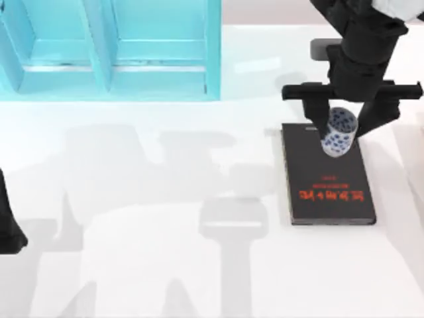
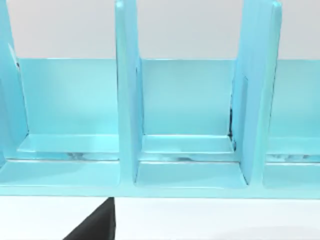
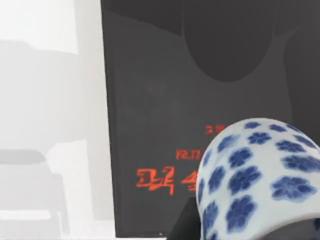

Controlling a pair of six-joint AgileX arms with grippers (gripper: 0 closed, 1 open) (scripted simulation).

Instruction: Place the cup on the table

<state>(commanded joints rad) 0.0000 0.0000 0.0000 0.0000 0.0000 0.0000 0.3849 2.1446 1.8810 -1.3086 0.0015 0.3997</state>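
right now the cup [image 1: 339,132] sits tilted in the right claw [image 1: 342,128], which is clamped on it above the far end of the black book [image 1: 329,182]. the book lies flat on the right side of the tabletop [image 1: 165,252]. the turquoise shelf [image 1: 112,50] stands at the far left. the left arm [image 1: 9,225] is parked at the left edge.

Rendered simulation tabletop, glossy white table [image 1: 165,265], turquoise shelf unit [image 1: 112,50], black book [image 1: 328,182]
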